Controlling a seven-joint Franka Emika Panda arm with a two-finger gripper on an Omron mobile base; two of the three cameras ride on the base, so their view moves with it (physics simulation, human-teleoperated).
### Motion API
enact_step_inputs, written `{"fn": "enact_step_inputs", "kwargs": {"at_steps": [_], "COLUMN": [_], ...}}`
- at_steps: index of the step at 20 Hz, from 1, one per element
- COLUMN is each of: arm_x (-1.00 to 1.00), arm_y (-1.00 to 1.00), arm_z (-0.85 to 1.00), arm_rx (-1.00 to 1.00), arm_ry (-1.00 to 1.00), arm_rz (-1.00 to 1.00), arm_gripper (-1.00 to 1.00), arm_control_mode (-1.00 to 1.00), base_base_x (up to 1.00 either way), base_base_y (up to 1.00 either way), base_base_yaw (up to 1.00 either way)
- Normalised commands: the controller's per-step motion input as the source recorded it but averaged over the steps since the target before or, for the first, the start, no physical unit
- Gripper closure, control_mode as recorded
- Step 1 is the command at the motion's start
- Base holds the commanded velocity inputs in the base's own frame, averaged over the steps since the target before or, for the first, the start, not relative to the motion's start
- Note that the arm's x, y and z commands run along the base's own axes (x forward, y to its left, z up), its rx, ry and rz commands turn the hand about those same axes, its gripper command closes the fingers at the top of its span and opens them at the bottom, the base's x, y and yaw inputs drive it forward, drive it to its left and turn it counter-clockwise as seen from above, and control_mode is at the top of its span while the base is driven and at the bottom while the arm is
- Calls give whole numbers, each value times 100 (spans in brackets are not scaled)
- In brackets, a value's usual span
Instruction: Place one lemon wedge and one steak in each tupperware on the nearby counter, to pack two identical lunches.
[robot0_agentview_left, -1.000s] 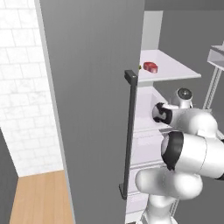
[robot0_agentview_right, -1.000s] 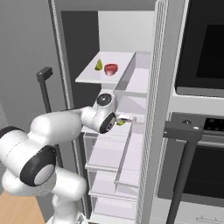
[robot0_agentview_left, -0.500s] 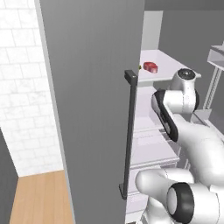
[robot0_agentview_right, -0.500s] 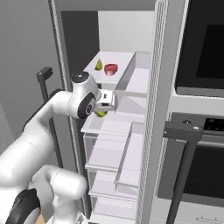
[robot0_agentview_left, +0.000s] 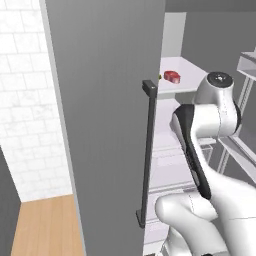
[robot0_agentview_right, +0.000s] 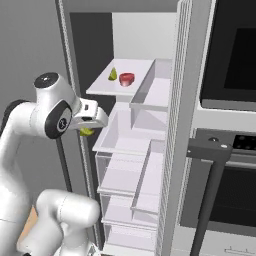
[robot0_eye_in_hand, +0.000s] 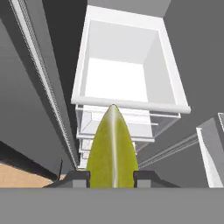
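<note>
Pincer (robot0_eye_in_hand: 112, 179) closed on a yellow-green lemon wedge (robot0_eye_in_hand: 113, 148), which stands between the two dark fingertips (robot0_eye_in_hand: 80, 178) with its pointed end away from the hand. In the right base view the pincer (robot0_agentview_right: 90, 129) sits at the end of the white arm (robot0_agentview_right: 47, 112), just left of the open fridge (robot0_agentview_right: 142, 150), and the held lemon wedge (robot0_agentview_right: 87, 131) shows as a small green patch under the hand, level with the upper drawer (robot0_agentview_right: 132, 132). Beyond the wedge in the hand view lies that white drawer (robot0_eye_in_hand: 127, 74), seen from above, with clear bins (robot0_eye_in_hand: 144, 124) stacked beneath its front edge.

On the fridge's upper shelf (robot0_agentview_right: 100, 90), above and slightly to the right of the pincer, a second lemon wedge (robot0_agentview_right: 113, 74) stands just left of a red steak (robot0_agentview_right: 127, 78), the two close together but apart. From the left base view the same steak (robot0_agentview_left: 172, 76) lies on the shelf (robot0_agentview_left: 192, 75) behind the arm's wrist (robot0_agentview_left: 219, 95). The grey fridge door (robot0_agentview_left: 105, 125), swung open, carries a dark vertical handle (robot0_agentview_left: 145, 155). Right of the fridge stands a dark wall oven (robot0_agentview_right: 232, 60) with a dark bar handle (robot0_agentview_right: 212, 165) in front of it. A wood floor (robot0_agentview_left: 42, 227) and a white tiled wall (robot0_agentview_left: 27, 95) lie to the left of the door.
</note>
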Motion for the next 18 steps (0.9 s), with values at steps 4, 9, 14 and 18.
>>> {"fn": "enact_step_inputs", "kwargs": {"at_steps": [4,9,14,18], "arm_x": [-100,-63,-13,0], "arm_y": [29,5,0,0], "arm_z": [3,-2,0,0], "arm_rx": [4,5,0,0], "arm_ry": [-3,-2,-2,0], "arm_rz": [-7,-3,0,0], "arm_gripper": [100,100,100,100], "arm_control_mode": [-100,-100,-100,100], "base_base_x": [0,0,0,-100], "base_base_y": [0,0,0,11], "base_base_yaw": [0,0,0,0]}}
